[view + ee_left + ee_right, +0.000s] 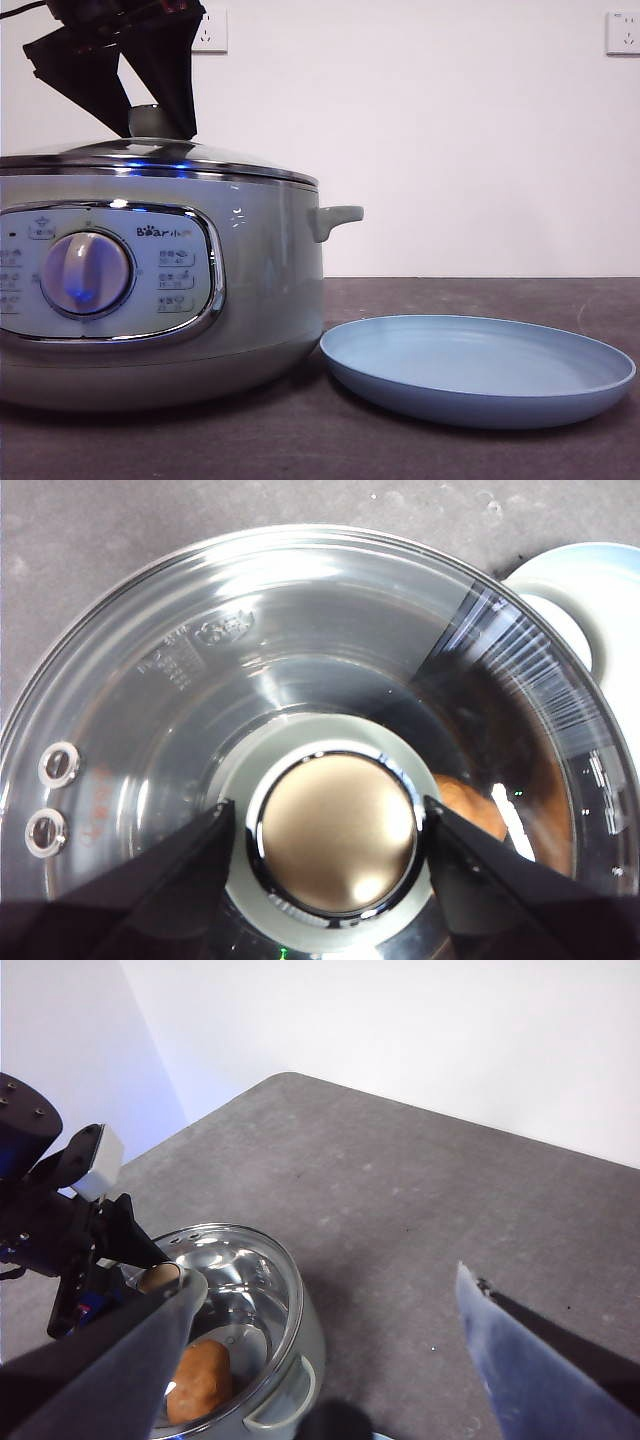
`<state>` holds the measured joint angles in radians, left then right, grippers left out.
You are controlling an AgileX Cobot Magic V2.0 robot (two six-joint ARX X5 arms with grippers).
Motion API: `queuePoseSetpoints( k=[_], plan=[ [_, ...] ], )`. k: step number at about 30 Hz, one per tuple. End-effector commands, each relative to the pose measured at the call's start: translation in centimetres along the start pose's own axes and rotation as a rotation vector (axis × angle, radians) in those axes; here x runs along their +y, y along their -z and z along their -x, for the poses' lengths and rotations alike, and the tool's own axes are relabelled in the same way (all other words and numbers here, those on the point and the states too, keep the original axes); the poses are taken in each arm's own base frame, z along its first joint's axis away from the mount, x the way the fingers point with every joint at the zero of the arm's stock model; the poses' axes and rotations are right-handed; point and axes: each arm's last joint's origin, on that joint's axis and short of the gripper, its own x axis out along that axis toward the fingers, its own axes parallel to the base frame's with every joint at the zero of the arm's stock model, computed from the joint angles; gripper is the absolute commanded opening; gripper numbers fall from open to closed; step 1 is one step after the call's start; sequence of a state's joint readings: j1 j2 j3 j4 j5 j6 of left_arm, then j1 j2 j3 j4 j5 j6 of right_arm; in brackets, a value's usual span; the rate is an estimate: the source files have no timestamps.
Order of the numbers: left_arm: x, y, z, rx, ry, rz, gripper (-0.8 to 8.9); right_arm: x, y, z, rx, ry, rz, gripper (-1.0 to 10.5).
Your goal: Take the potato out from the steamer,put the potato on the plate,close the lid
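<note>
On my screens, the grey-green steamer [150, 290] sits on the dark bench [480, 295] with its glass lid [150, 155] resting closed on top. My left hand [335, 830] hangs directly over the lid, its two black jaws spread to either side of the round knob [338, 832], very close to it or just touching; I cannot tell whether they are pressing on it. In the front view this hand [150, 120] comes down from the top left corner, its dark jaws framing the knob. Through the glass I see the orange-brown potato [200, 1380] lying inside the steamer, partly hidden from the left wrist camera by the knob. The light-blue plate [478, 370] sits on the bench just beside the steamer, on the side with the small handle [335, 218], and has nothing on it. My right hand [320, 1360] is held high above the bench, away from the steamer, its jaws wide apart and holding nothing.
</note>
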<state>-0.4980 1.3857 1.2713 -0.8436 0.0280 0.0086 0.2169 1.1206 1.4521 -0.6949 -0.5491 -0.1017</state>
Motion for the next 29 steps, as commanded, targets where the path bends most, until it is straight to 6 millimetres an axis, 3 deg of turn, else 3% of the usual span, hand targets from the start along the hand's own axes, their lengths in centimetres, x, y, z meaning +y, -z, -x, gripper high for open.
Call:
queuePoseSetpoints(
  k=[1,4,13,22,29],
  plan=[
    [0.0,-0.1,-0.1,-0.003,-0.001,-0.022,1.7,0.1,-0.2,0.1,-0.008,-0.001,0.009,4.4],
    [0.0,-0.1,-0.1,-0.008,-0.002,-0.024,-0.23,0.1,-0.2,0.1,-0.008,0.0,0.009,4.4],
    [0.0,-1.4,1.6,-0.084,-0.022,-0.049,-0.08,0.4,-0.2,-0.1,-0.007,-0.017,0.012,4.4],
    [-0.1,-3.5,9.2,-0.341,-0.04,-0.061,-0.08,1.3,-0.5,-0.6,-0.026,-0.062,0.016,4.4],
    [-0.3,-2.5,17.4,-0.593,-0.081,-0.073,-0.08,2.6,-0.6,-3.4,0.009,-0.163,0.001,4.4]
  ],
)
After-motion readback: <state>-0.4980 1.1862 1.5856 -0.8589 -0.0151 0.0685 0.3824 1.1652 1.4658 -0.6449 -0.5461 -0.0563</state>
